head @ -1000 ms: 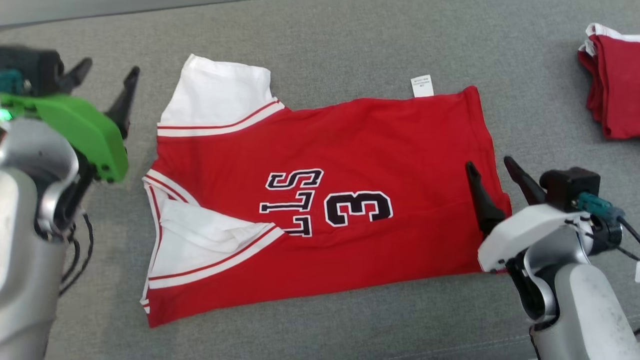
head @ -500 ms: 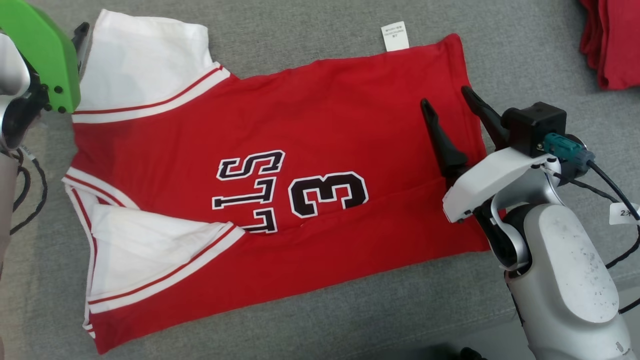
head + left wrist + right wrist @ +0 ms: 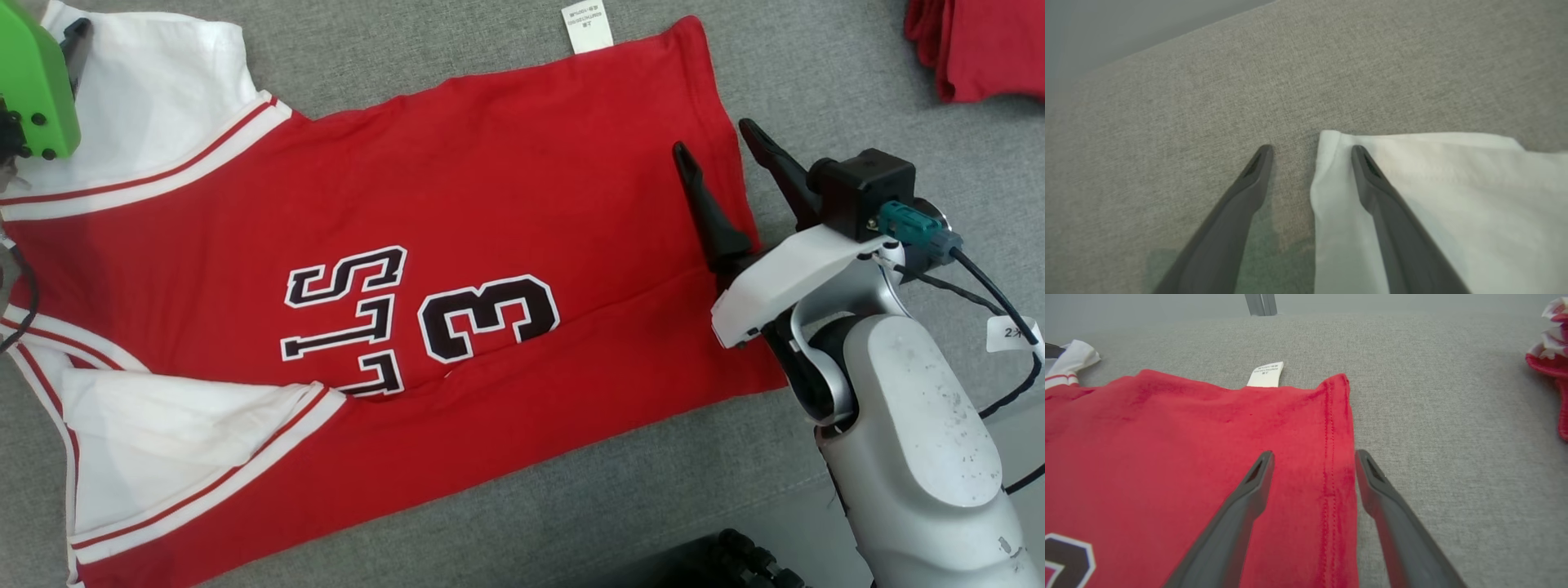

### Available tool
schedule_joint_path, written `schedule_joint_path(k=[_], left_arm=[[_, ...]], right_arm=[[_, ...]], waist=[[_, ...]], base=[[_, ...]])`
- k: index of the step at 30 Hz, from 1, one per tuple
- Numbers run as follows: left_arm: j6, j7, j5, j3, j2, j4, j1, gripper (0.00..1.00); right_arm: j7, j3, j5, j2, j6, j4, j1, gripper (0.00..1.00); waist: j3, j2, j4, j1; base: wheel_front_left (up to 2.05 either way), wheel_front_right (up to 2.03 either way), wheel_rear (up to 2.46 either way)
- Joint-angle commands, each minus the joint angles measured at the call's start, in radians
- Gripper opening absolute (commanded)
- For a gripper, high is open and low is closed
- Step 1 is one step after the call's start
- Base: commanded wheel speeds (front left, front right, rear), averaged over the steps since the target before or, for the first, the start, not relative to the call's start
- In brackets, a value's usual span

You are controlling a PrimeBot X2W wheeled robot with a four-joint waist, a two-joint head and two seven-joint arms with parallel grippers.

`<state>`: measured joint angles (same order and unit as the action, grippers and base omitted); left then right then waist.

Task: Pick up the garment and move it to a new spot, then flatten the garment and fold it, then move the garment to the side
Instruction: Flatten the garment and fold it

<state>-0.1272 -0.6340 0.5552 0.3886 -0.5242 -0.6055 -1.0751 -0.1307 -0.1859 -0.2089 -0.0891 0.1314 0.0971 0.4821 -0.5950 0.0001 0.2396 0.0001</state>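
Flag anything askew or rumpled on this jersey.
The red jersey lies mostly flat, but its near white sleeve is folded in over the red front and creased. A care label pokes out past the far edge.

The garment [image 3: 522,180] is red with white sleeves, red-striped white trim and black, white-edged lettering; my fingers [image 3: 1241,514] are dark grey, the surface [image 3: 816,82] light grey.

Bare grey surface [image 3: 816,82] between garment [image 3: 490,163] and red pile [image 3: 980,49].
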Motion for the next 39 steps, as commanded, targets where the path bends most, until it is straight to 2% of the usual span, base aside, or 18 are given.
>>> schedule_joint_path(k=[1,2,3,10,23,24,25,26,30,31,32,39], left_arm=[[-0.004,-0.014,0.015,0.023,0.005,-0.006,0.009,0.44],[-0.004,-0.016,0.025,0.034,0.006,-0.001,0.009,0.34],[-0.004,-0.017,0.035,0.044,0.007,0.004,0.008,0.02],[-0.004,0.024,0.087,0.109,0.010,0.046,-0.004,0.00],[-0.005,0.123,0.187,0.225,0.045,0.107,-0.011,0.00],[-0.005,0.130,0.195,0.233,0.045,0.110,-0.012,0.00],[-0.004,0.137,0.202,0.239,0.046,0.112,-0.012,0.00],[-0.004,0.143,0.211,0.246,0.046,0.115,-0.012,0.00],[-0.004,0.165,0.234,0.271,0.046,0.118,-0.011,0.00],[-0.004,0.173,0.238,0.277,0.045,0.116,-0.011,0.00],[-0.004,0.180,0.241,0.279,0.043,0.115,-0.011,0.00],[-0.004,0.260,0.285,0.266,0.038,0.095,0.014,0.00]], right_arm=[[0.002,-0.005,-0.003,-0.005,-0.002,0.004,0.021,1.00],[-0.001,-0.006,-0.002,-0.008,-0.002,0.007,0.029,1.00],[-0.003,-0.008,0.000,-0.012,-0.002,0.012,0.041,1.00],[-0.048,-0.023,0.022,-0.056,-0.002,0.103,0.162,1.00],[-0.196,-0.106,0.030,-0.184,-0.002,0.447,0.376,1.00],[-0.203,-0.115,0.022,-0.188,-0.002,0.468,0.385,0.95],[-0.210,-0.123,0.014,-0.192,-0.002,0.486,0.392,0.80],[-0.212,-0.133,0.002,-0.195,-0.002,0.504,0.401,0.56],[-0.217,-0.159,-0.030,-0.208,-0.002,0.557,0.427,0.19],[-0.211,-0.165,-0.039,-0.210,-0.002,0.570,0.433,0.03],[-0.202,-0.167,-0.046,-0.211,-0.002,0.577,0.439,0.00],[-0.069,-0.152,-0.058,-0.211,-0.002,0.641,0.454,0.00]], waist=[[-0.001,-0.0001,0.000,-0.0001],[-0.001,-0.0001,-0.002,-0.0001],[0.001,-0.0001,-0.006,-0.0001],[0.035,-0.0001,-0.053,-0.0001],[0.111,-0.0001,-0.186,-0.0001],[0.113,-0.0001,-0.193,-0.0001],[0.116,-0.0001,-0.198,-0.0001],[0.119,-0.0001,-0.202,-0.0001],[0.131,-0.0001,-0.212,-0.0001],[0.135,-0.0001,-0.214,-0.0001],[0.138,-0.0001,-0.215,-0.0001],[0.185,-0.0001,-0.215,-0.0001]], base=[[0.00,0.00,0.00],[0.00,0.00,0.00],[0.00,0.00,0.00],[0.00,0.00,0.00],[0.00,0.00,0.00],[0.00,0.00,0.00],[0.00,0.00,0.00],[0.00,0.00,0.00],[0.00,0.00,0.00],[0.00,0.00,0.00],[0.00,0.00,0.00],[0.00,0.00,0.00]])
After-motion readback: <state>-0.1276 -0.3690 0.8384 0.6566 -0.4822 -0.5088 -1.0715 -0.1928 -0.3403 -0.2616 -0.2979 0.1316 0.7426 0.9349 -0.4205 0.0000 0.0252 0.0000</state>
